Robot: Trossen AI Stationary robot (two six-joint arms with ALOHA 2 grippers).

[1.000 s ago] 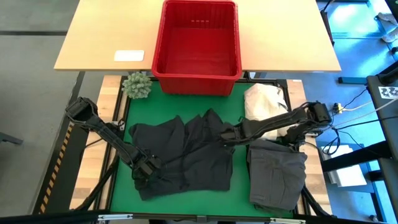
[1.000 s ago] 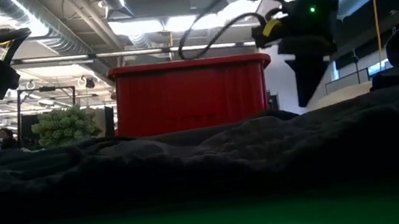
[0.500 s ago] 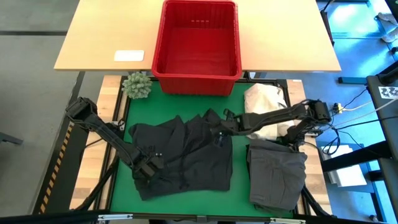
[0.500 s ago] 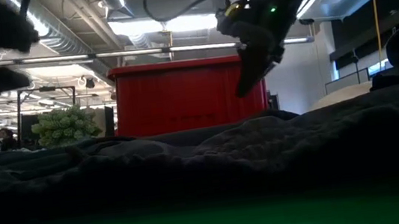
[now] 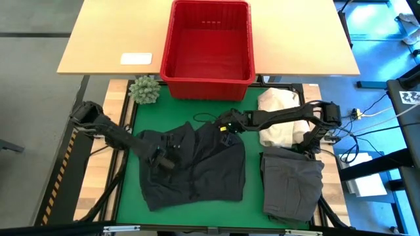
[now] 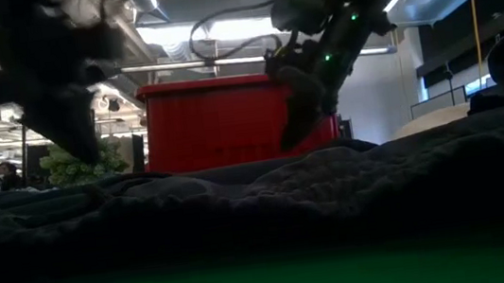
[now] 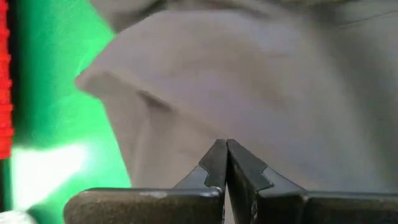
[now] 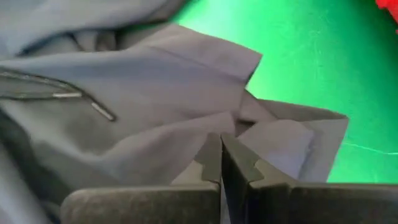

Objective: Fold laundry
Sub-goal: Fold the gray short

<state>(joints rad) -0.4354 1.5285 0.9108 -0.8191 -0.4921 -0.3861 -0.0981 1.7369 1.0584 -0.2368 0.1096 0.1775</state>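
A dark garment (image 5: 197, 167) of the laundry lies spread on the green mat (image 5: 184, 111), with its leg ends (image 8: 205, 56) toward the red basket. My left gripper (image 5: 169, 160) is shut above the garment's left half (image 7: 249, 81). My right gripper (image 5: 224, 129) is shut above the garment's far edge, near a leg hem. In the low view both the left gripper (image 6: 92, 158) and the right gripper (image 6: 292, 142) show a little above the cloth. A second dark grey garment (image 5: 292, 183) lies folded at the near right.
The empty red basket (image 5: 207, 46) stands on the wooden table beyond the mat's far edge. A cream-white cloth heap (image 5: 279, 118) lies at the far right, under my right arm. A small green plant (image 5: 144, 89) sits at the mat's far left corner.
My left gripper has risen from the garment's near left part and gone toward the far edge and the right, turning as it went. My right gripper has swung toward the table's left and far edge, over the garment's leg end. Both have stayed shut. The garment lies as before.
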